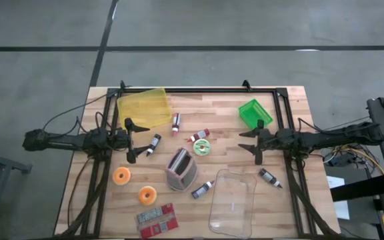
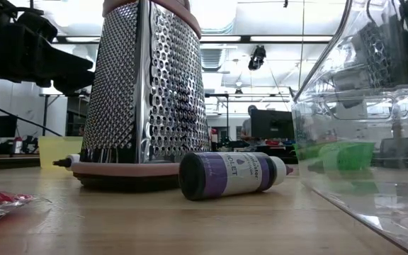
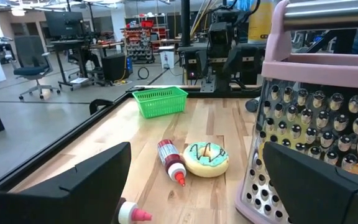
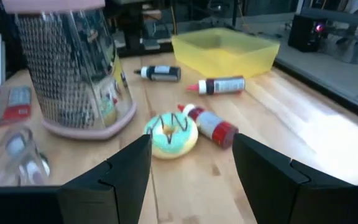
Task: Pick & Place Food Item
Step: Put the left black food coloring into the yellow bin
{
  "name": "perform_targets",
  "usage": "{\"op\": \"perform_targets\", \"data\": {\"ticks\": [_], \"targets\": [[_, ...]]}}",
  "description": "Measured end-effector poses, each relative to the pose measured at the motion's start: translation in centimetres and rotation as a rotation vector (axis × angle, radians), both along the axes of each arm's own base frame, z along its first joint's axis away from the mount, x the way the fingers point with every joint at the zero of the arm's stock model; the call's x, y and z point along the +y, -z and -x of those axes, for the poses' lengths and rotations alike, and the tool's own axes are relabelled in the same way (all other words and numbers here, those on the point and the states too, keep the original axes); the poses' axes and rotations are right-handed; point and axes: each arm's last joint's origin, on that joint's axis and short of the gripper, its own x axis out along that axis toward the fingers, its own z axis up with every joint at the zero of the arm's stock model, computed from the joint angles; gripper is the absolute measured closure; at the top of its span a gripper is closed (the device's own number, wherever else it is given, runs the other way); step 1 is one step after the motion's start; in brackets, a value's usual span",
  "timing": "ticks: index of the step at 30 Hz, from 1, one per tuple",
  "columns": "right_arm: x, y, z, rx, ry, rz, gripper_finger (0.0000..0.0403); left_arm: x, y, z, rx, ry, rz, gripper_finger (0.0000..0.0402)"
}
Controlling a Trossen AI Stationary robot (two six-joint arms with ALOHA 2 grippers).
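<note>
Yellow bin [image 1: 145,108]; green basket [image 1: 255,112]; teal-iced doughnut [image 4: 171,135], dark squiggle; pink-trimmed steel grater [image 1: 180,169].

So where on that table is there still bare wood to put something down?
Bare wood lies along the back edge between the yellow bin and green basket, and at the front left corner before the orange donuts. The middle is crowded: grater, frosted donut, small bottles. The clear tub fills the front right.

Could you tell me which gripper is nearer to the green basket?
Right. The right gripper hangs open just beside the green basket, while the left gripper, also open, is across the table by the yellow bin.
</note>
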Motion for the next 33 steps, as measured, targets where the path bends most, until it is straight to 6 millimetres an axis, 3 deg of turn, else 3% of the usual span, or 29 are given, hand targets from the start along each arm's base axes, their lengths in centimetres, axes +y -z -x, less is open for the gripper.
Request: {"op": "perform_targets", "data": {"ticks": [7, 13, 22, 33], "targets": [[0.3, -1.8, -0.4, -0.029, -0.024, 0.009, 0.0182, 0.0, -0.1, 0.0, -0.008, -0.013, -0.001, 0.0032], [0.4, -1.6, -0.8, 0.003, -0.023, 0.0, 0.0182, 0.3, -0.6, 0.1, 0.039, -0.097, 0.013, 0.0032], [0.4, -0.6, -1.3, 0.074, -0.01, -0.025, 0.0182, 0.3, -3.2, 0.3, 0.336, -0.167, 0.193, 0.0032], [0.5, -1.7, -2.0, 0.062, -0.01, -0.022, 0.0182, 0.0, -2.7, -4.9, 0.658, -0.241, 0.333, 0.0032]]}}
